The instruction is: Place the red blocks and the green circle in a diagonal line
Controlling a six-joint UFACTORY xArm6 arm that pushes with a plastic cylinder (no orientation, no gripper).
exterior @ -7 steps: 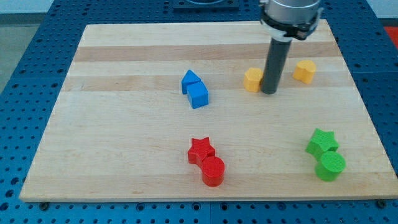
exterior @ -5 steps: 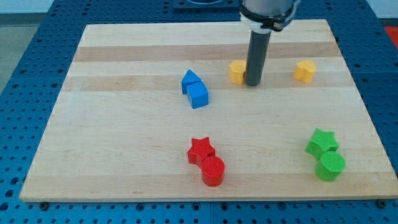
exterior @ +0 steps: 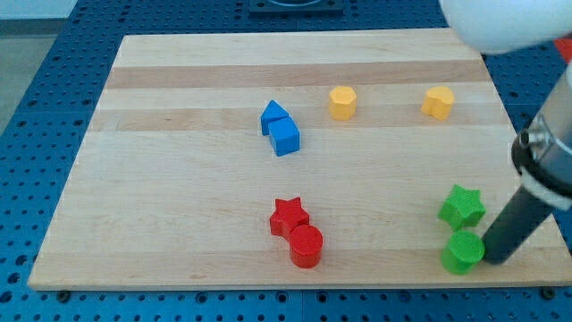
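Observation:
A red star and a red cylinder sit touching near the view's bottom centre. The green circle lies at the bottom right, just below a green star. My tip rests on the board right against the green circle's right side, with the dark rod slanting up to the right.
Two blue blocks sit together left of centre. A yellow block and a second yellow block lie near the view's top. The wooden board ends close to my tip at the right and bottom edges.
My tip left the yellow block near the top and swung to the bottom right, beside the green circle. The green circle has shifted slightly left and down.

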